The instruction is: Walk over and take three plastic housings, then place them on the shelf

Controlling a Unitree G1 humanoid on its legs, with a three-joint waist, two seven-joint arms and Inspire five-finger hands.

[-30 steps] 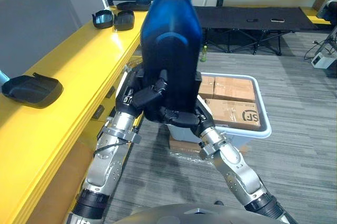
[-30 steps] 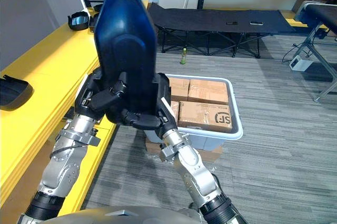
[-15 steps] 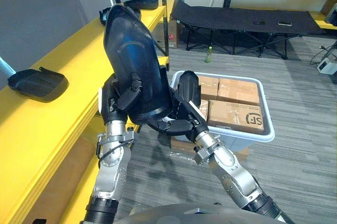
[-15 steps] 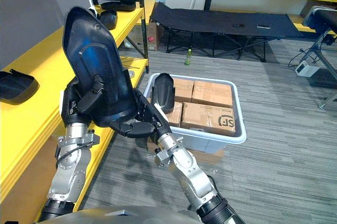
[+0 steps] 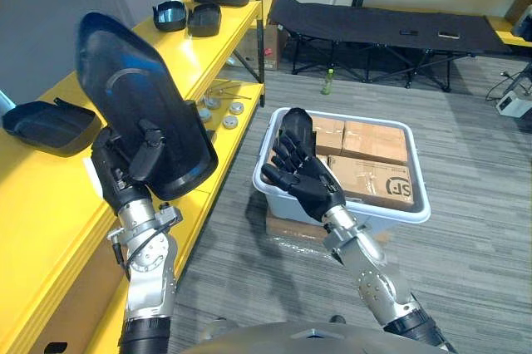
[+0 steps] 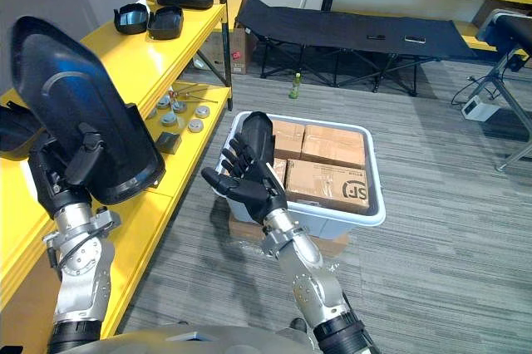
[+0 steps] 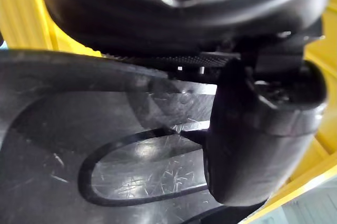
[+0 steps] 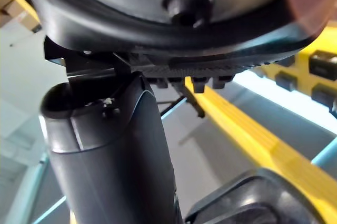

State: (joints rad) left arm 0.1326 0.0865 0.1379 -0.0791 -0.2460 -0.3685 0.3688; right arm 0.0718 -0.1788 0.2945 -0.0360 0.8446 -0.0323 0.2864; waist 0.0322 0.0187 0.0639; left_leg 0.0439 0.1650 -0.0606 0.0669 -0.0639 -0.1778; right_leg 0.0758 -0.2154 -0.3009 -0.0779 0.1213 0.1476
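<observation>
1. Black plastic: a lying housing [image 5: 46, 123] rests on the top of the yellow shelf [image 5: 58, 213] at far left, in the same place as half a second ago.
2. The held housing [image 5: 137, 105] has swung left since then. It now stands tilted above the shelf's front edge, narrow end up.
3. The left hand [image 5: 125, 163] carries it alone, fingers behind its wide end and thumb curled across its face. The left wrist view shows that thumb pressed on the plastic.
4. The right hand [image 5: 306, 184] was under the housing before and has let go. Its fingers are now straight and spread, holding nothing, in front of the bin's near rim.
5. A spare housing [image 6: 258, 134] stands on end in the white bin [image 5: 411, 213], beside cardboard boxes [image 5: 374, 169].
6. Three far housings [image 5: 187, 17] sit on the shelf's far end, and round metal parts [image 5: 220, 109] lie on the lower level.
7. In the room there is a grey carpet floor [image 5: 474, 279], a black cot [image 5: 374, 26] along the back and a green bottle [image 5: 327, 82] by it.
</observation>
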